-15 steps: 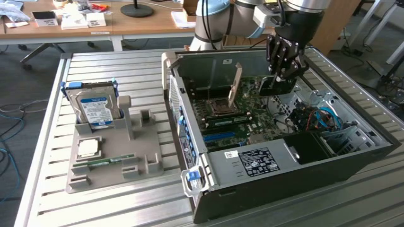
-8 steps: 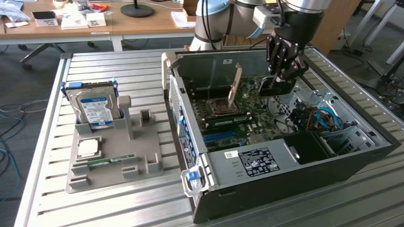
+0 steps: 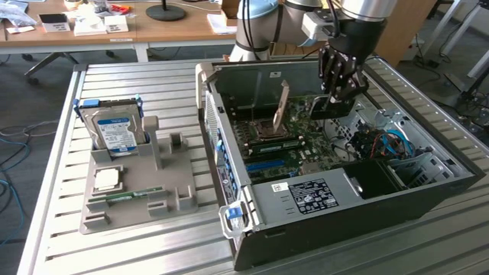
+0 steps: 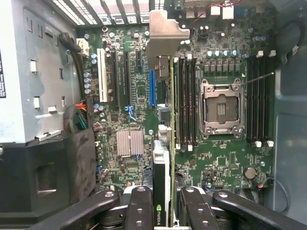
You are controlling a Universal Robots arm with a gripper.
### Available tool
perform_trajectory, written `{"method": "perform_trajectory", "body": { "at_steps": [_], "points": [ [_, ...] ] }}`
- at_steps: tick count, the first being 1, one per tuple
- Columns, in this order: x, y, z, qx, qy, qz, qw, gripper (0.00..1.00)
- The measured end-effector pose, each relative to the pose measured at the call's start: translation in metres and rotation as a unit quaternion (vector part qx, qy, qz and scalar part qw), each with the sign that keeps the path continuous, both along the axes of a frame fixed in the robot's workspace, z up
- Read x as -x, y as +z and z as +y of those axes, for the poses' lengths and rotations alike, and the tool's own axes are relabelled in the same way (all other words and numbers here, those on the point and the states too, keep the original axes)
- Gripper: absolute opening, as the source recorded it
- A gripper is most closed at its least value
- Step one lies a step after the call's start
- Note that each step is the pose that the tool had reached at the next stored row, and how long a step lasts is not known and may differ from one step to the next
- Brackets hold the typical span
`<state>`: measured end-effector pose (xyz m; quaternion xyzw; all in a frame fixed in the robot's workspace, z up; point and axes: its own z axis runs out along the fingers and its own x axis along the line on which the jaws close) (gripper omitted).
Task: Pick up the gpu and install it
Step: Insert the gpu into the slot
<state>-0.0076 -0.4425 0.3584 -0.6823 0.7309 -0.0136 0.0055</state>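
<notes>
**Open computer case (image 3: 336, 217), lying on its side on the slatted metal worktop (image 3: 130, 80), with the arm reaching down over it.**

You see the gripper (image 3: 340, 94) at about the level of the case's open top, above the motherboard (image 4: 225, 163). Its fingers (image 4: 139, 208) are clamped on the gpu (image 4: 161, 167), one on each face of the card.

In the wrist view you look along the gpu edge-on. The black shroud carries a green logo at the held end. The silver bracket (image 4: 165, 33) sits at the far end, by the vented rear wall of the case.

The card runs parallel to the expansion slots, between the blue slot (image 4: 152, 88) and the nearest bank of memory slots (image 4: 184, 100). You cannot tell whether its lower edge touches the board or any slot.

Beyond the memory slots lies the processor socket (image 4: 220, 108). A small finned heat sink (image 4: 129, 142) sits on the other side of the card.

At the exterior view's left, well apart from the case, a gray holder (image 3: 141, 200) rests on the worktop. It carries:
- a hard drive (image 3: 114, 132) standing upright;
- a processor (image 3: 107, 179) lying flat;
- a memory stick (image 3: 126, 196) just beside the processor.
</notes>
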Motion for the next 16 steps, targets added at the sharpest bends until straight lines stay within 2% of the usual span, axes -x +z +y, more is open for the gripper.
{"method": "perform_trajectory", "body": {
  "at_steps": [5, 10, 16],
  "points": [
    [0.002, -0.0067, 0.0000, 0.0000, 0.000, 0.0000, 1.0000, 0.27],
    [0.012, -0.0106, 0.0000, 0.0000, 0.000, -0.0001, 1.0000, 0.27],
    [0.019, -0.0205, -0.0008, 0.0000, 0.000, 0.0000, 1.0000, 0.27]
  ]
}}
